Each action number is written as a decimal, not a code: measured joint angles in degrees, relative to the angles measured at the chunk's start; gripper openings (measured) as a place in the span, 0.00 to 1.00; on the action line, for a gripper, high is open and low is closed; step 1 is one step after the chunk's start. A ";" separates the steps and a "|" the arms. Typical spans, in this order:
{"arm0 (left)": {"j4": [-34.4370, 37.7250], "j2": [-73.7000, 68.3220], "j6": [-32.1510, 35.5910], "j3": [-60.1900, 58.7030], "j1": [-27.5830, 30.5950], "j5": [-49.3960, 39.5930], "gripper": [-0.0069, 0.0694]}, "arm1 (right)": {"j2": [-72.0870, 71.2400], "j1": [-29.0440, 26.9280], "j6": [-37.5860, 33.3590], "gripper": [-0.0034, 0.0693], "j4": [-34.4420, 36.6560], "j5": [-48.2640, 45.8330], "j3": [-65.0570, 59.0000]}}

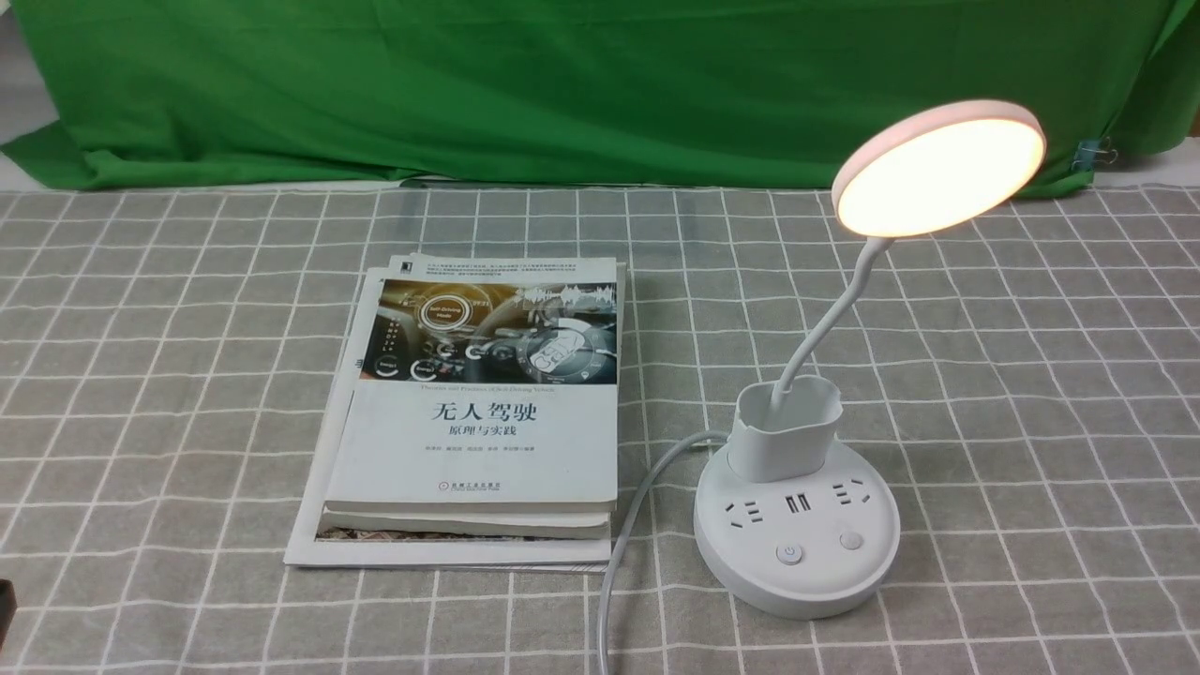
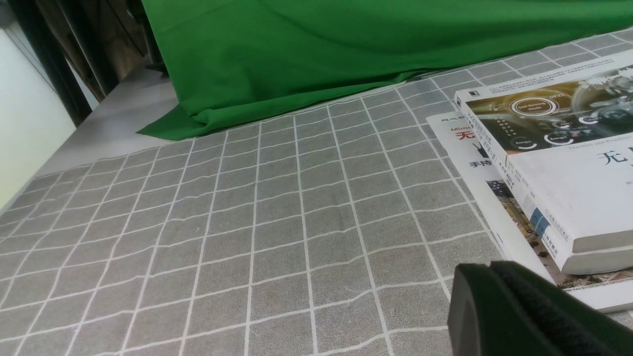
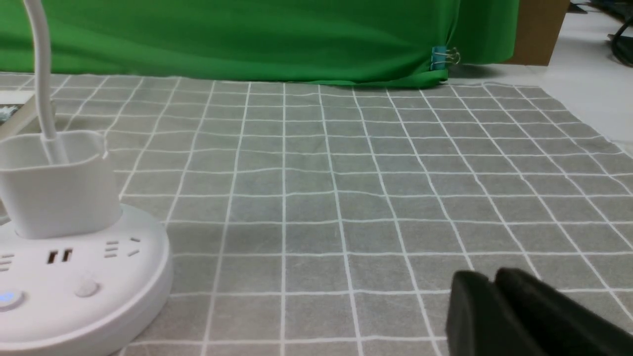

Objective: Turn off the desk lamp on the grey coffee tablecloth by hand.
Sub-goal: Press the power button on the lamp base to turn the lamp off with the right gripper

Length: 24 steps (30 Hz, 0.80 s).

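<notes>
Seeing lamp (image 1: 784,431) upright on cloth (image 1: 1031,394), just right of books (image 1: 478,441), close but not touching them. Reading long axis as near vertical: round base (image 1: 797,572) flat on cloth, cup (image 1: 797,455) at its rear, thin neck (image 1: 825,319) rising out of cup and curving up and away from books. Found disc head (image 1: 940,169) at top, higher than books and well to their right, glowing warm, face tilted down toward robot side. Sockets and both buttons on base top, aimed at robot side: power button (image 1: 790,554) on the books' side, lit blue in right wrist view (image 3: 7,298); second button (image 1: 850,541) farther from books. Traced cord (image 1: 623,525) out of base on the books' side, then along books' right edge toward near edge of cloth.

Caught left gripper (image 2: 489,277) well above cloth, well away from books. Jaws pressed together, nothing between.

Caught right gripper (image 3: 494,279) well above cloth on the side of lamp away from books, well away from base, not touching it. Jaws together too, only a thin seam, holding nothing.

Green backdrop (image 1: 562,84) behind books, past far edge of cloth.
</notes>
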<state>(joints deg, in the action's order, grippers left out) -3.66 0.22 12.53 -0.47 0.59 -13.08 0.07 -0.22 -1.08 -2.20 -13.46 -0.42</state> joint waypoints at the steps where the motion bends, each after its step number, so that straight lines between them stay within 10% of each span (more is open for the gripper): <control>1: 0.00 0.00 0.00 0.00 0.00 0.00 0.09 | 0.00 0.00 0.00 0.18 0.00 1.30 0.00; 24: 0.05 0.00 0.00 0.00 0.00 0.00 0.09 | 2.10 0.00 10.24 0.18 0.00 29.31 4.38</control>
<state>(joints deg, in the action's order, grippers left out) -3.61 0.22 12.53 -0.47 0.59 -13.08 2.17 -0.22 9.16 -2.20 15.86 3.97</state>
